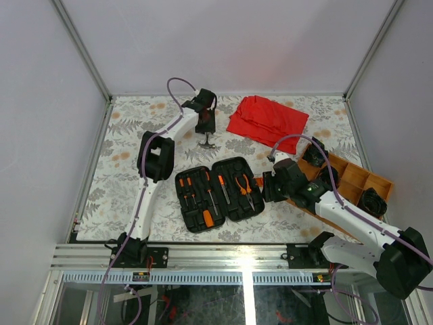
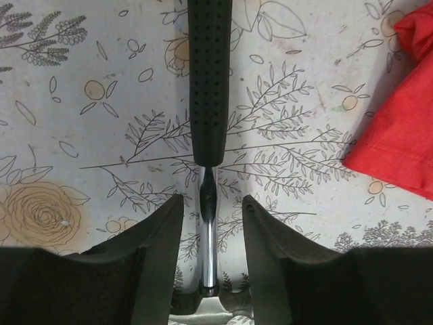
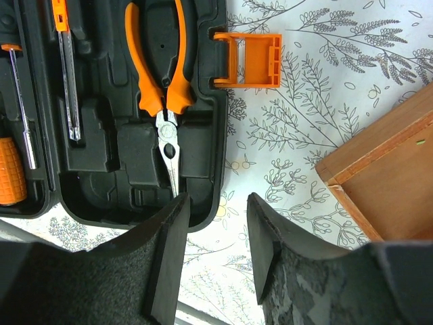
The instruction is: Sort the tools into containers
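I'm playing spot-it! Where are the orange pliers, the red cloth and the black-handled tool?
orange pliers (image 3: 167, 128): right wrist view, metal joint.
red cloth (image 1: 267, 118): top view, its middle.
black-handled tool (image 2: 208, 81): left wrist view, dotted grip.

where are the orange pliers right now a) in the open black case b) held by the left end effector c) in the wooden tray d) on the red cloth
a, the orange pliers lie in a moulded slot of the open black case, near its orange latch.
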You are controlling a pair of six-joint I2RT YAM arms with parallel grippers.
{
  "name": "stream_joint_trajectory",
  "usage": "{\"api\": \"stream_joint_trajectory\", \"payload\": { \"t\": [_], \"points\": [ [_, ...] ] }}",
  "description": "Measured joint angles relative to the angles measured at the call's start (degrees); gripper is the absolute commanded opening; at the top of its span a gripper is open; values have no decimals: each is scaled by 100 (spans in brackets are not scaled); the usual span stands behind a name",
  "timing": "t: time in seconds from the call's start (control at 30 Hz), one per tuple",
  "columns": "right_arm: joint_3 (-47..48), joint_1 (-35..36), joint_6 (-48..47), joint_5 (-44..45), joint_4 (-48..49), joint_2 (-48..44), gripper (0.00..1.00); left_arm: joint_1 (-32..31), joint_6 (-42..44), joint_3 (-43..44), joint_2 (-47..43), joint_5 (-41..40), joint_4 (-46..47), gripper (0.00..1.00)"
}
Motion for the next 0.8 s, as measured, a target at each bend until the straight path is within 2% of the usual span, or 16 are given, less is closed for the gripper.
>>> {"api": "stream_joint_trajectory", "payload": {
  "t": [0.13,0.27,0.57,0.8],
  "points": [
    [-7,0,-2,2,13,-39,44,-59,103,15,0,-236,-157,13],
    [-72,0,-2,-59,114,-212,43,-157,186,-24,-24,-487,-238,1],
    [-199,0,83,-125,291,-487,47,-190,210,-568,-409,-588,-332,0],
    [-214,0,310,-4,553,-984,51,-190,157,-1521,-1602,-581,-330,0]
  ]
}}
